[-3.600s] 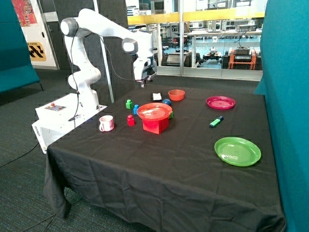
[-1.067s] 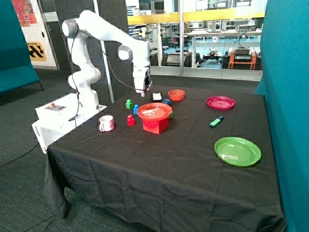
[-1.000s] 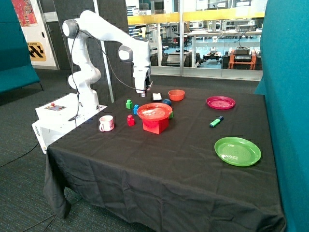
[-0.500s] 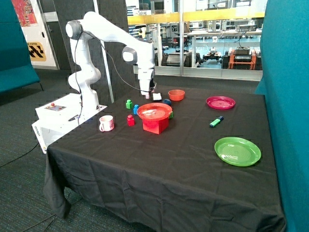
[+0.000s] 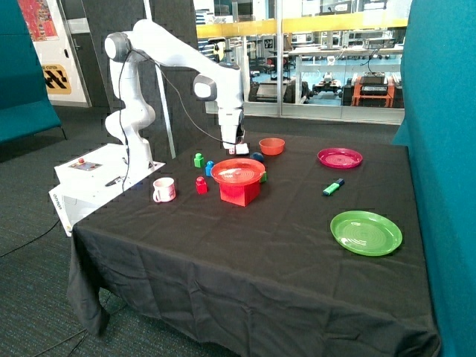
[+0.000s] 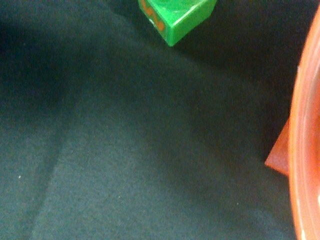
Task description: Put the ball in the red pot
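The small dark blue ball [image 5: 256,157] rests on the black cloth between the red pot [image 5: 239,193] and a large red block. A flat red plate [image 5: 238,172] lies across the top of the large red block. My gripper [image 5: 234,146] hangs low over the table behind the large red block, a short way from the ball on the side away from the pot, over a small white and black object [image 5: 240,149]. The wrist view shows black cloth, a green block [image 6: 176,13], the plate's rim [image 6: 304,135] and a corner of the large red block. The ball is out of that view.
A green block [image 5: 198,160], a blue block [image 5: 210,168], a red block [image 5: 201,185] and a pink-white mug [image 5: 163,190] stand towards the robot's base. A magenta plate [image 5: 340,158], a marker [image 5: 333,187] and a green plate [image 5: 366,233] lie on the far side.
The arm has swung from behind the blocks towards the ball and pot, and the gripper has come down closer to the table. The objects on the table have not moved.
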